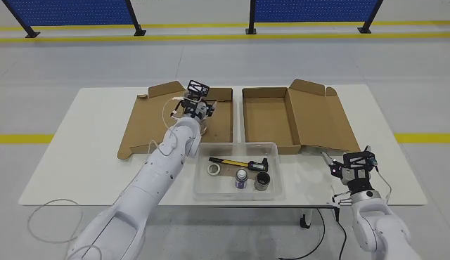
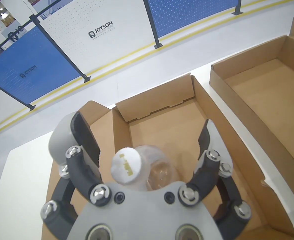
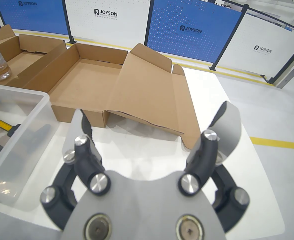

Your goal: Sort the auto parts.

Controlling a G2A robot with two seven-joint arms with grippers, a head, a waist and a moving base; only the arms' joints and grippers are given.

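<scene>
Our left claw (image 2: 144, 126) hangs wide open around the clear bottle (image 2: 162, 173), gripping nothing; the bottle stands upright in the left cardboard box (image 2: 157, 101). We should lift straight up, clear of its white cap (image 2: 125, 166). Our right claw (image 3: 153, 112) hovers open and empty beside the plastic bin (image 3: 24, 96).

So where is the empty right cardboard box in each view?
Top view: right box behind the clear bin, right of centre.
Left wrist view: right box beside left box under the left gripper.
Right wrist view: right box ahead of the right gripper.
Shared landmark: the left box.
</scene>
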